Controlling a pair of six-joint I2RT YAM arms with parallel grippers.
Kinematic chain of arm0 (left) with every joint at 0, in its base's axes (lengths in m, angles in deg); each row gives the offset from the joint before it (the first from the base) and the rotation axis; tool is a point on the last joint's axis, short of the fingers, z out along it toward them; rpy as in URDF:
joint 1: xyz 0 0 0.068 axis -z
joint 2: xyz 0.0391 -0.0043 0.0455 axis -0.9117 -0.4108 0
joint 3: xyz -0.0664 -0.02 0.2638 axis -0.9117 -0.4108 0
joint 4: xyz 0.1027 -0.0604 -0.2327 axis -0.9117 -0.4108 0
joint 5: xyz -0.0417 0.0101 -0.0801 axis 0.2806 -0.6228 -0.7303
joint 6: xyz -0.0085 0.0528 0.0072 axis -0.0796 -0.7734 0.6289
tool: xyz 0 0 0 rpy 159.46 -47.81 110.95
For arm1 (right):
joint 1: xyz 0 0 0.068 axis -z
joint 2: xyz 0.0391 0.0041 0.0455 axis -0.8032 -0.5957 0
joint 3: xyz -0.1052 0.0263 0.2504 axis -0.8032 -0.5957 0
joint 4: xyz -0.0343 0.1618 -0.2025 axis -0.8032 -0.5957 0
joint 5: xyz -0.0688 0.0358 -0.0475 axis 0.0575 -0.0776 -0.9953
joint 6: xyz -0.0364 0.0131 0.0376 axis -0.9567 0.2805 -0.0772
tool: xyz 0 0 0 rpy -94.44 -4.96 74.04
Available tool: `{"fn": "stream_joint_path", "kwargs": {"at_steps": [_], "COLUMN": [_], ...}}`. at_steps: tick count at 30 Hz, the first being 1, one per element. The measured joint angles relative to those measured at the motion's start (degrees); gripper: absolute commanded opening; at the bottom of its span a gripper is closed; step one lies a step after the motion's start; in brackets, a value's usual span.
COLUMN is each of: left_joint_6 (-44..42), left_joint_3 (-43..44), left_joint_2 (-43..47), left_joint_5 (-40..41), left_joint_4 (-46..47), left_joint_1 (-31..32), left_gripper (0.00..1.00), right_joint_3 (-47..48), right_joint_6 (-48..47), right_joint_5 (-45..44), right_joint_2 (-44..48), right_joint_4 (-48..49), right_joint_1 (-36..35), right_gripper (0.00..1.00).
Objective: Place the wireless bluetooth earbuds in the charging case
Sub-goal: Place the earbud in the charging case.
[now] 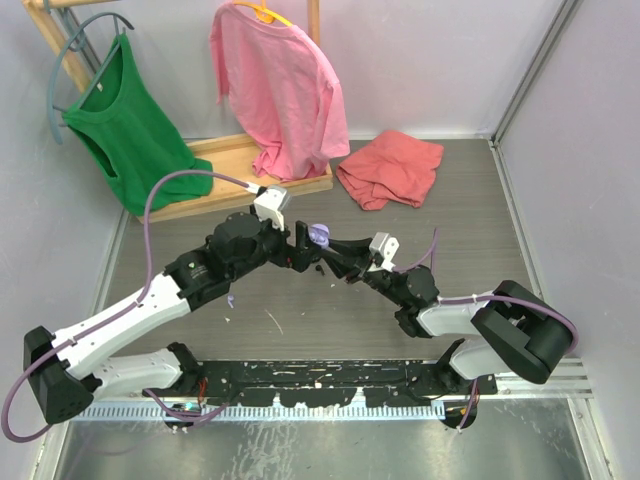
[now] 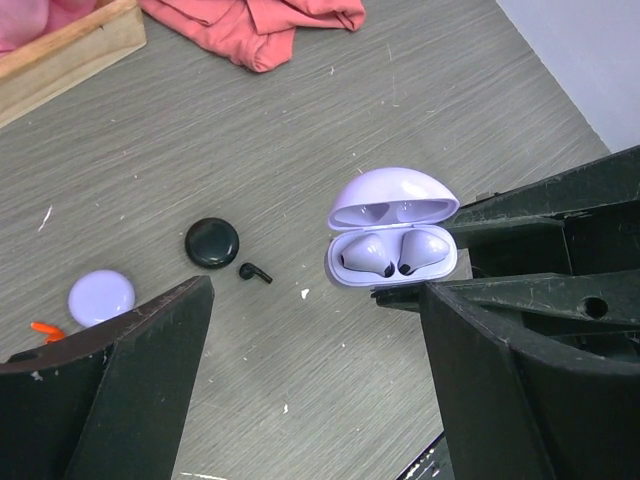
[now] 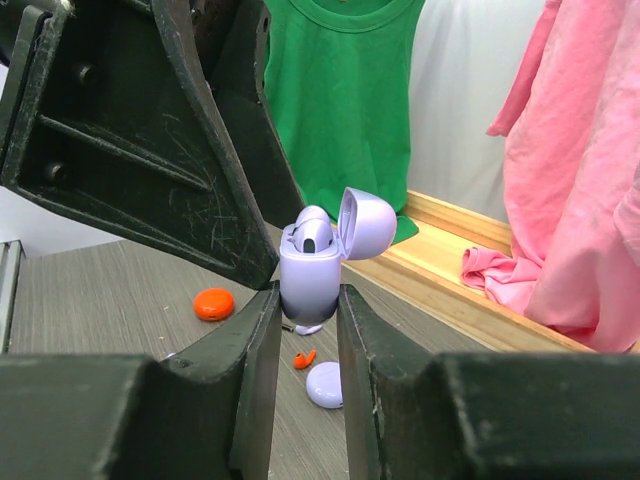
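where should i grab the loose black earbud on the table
Probably from straight above, pinching the black earbud across its narrow width where head meets stem. It lies flat and low on the table, so a side approach looks poor. The black round disc sits close beside its head end, so stay toward the stem.

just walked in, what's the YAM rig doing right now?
The right gripper is shut on the lavender charging case, holding it upright with the lid open. Two lavender earbuds sit in its wells. The left gripper hangs open and empty beside the case. A black earbud lies loose on the table by a black disc, and an orange earbud lies near a lavender disc.
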Motion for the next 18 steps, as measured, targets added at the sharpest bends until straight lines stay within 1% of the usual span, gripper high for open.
{"fn": "stream_joint_path", "kwargs": {"at_steps": [1, 4, 8, 10, 14, 18], "left_joint_6": [0.1, 0.9, 1.7, 2.2, 4.2, 6.5], "left_joint_3": [0.1, 0.3, 0.4, 0.4, 0.3, -0.1], "left_joint_2": [-0.1, -0.2, -0.2, 0.0, 1.4, 3.4], "left_joint_5": [0.1, 0.3, 0.6, -0.5, -6.8, -16.0], "left_joint_4": [-0.1, -0.3, -0.9, -1.3, -1.4, 0.3], "left_joint_1": [0.0, 0.0, -0.4, -1.3, -6.5, -12.7], "left_gripper": [0.9, 0.94, 0.96, 0.96, 0.97, 0.98], "right_joint_3": [0.0, 0.0, 0.0, 0.0, 0.0, 0.0], "right_joint_6": [0.0, 0.2, 0.2, 0.3, 0.9, 2.4], "right_joint_5": [0.0, -0.1, -0.1, 0.0, 0.8, 3.4], "right_joint_2": [0.0, 0.0, 0.0, 0.0, 0.0, 0.0], "right_joint_4": [0.0, 0.0, 0.0, 0.0, 0.0, 0.0], "right_joint_1": [0.0, 0.0, 0.0, 0.0, 0.0, 0.0], "right_gripper": [0.01, 0.01, 0.01, 0.01, 0.01, 0.01]}}
